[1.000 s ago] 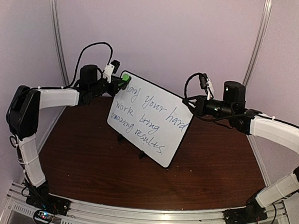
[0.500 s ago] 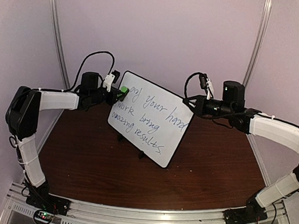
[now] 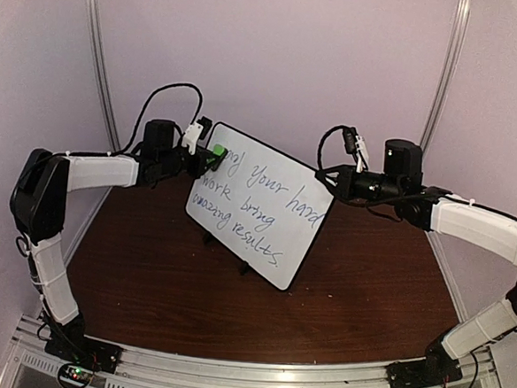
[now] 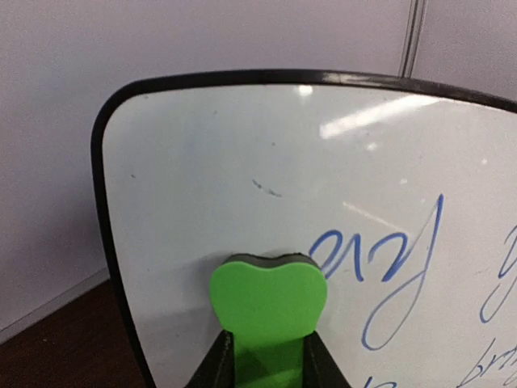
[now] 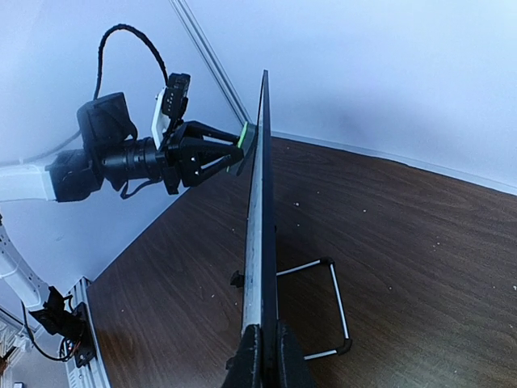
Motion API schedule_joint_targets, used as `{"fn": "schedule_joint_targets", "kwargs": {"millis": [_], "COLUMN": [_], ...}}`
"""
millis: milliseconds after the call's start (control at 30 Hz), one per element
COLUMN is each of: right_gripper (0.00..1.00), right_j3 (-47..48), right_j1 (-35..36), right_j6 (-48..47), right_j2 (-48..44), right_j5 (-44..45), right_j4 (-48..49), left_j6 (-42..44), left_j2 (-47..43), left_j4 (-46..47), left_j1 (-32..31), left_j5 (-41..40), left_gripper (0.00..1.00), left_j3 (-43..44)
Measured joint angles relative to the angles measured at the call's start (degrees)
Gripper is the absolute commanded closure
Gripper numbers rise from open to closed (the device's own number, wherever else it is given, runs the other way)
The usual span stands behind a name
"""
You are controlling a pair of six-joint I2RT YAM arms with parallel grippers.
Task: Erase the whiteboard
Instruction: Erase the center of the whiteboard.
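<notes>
Top external: 1 whiteboard, 1 green eraser, 2 arms, 2 grippers. Whiteboard stands upright near mid-table on a dark wood-grain table, turned at an angle to the arms and propped on small black feet; 2 feet visible in this view. Board = flat white rect., rounded corners, thin black frame. Surface is glossy, w/ light glare on it in left wrist view.

Writing: 3 handwritten lines, dark blue ink. Reads approx. "… your hard / work bring / amazing results." First word of line 1 sits right beside the eraser and is not legible.

Left gripper: clamped on green eraser, 1 finger each side. Eraser = bright green block, notched heart-like top edge, thin dark layer on the face toward the board. It is pressed against the board face at the top corner nearest the left arm, just beside the 1st word. Board around it is plain white w/ a couple of faint grey smudges.

Right gripper: jaws together on the whiteboard's edge at the far side from the eraser. Right wrist view shows the board edge-on, thin, pinched between 2 black fingers. Same view: 1 wire support loop behind the board, resting on the table.

Arms: white shells, black joints, 1 black cable loop over each wrist.
</notes>
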Motion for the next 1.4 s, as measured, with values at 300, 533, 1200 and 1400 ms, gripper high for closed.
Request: {"fn": "schedule_joint_targets", "kwargs": {"millis": [300,533,1200,1400], "right_gripper": [1.00,1.00,1.00,1.00], "right_j3": [0.0,0.0,0.2,0.2], "right_j1": [0.0,0.0,0.4,0.4], "right_j6": [1.2,1.0,-0.4,-0.4], "right_j2": [0.0,0.0,0.0,0.0], "right_j5": [1.0,1.0,0.6,0.6], "right_j4": [-0.6,-0.8,-1.1,-1.1], "left_j6": [-0.2,-0.2,-1.3,-1.5], "left_j2": [-0.7,-0.6,-2.1,-2.3], "left_j4": [0.1,-4.2,-1.9,-1.9], "left_j1": [-2.1,-2.3,-3.4,-3.4], "left_j5": [-3.6,-3.6,-4.2,-4.6], "left_gripper": [0.83,0.83,0.83,0.83], "left_j3": [-4.5,-1.2,-3.0,-3.7]}}
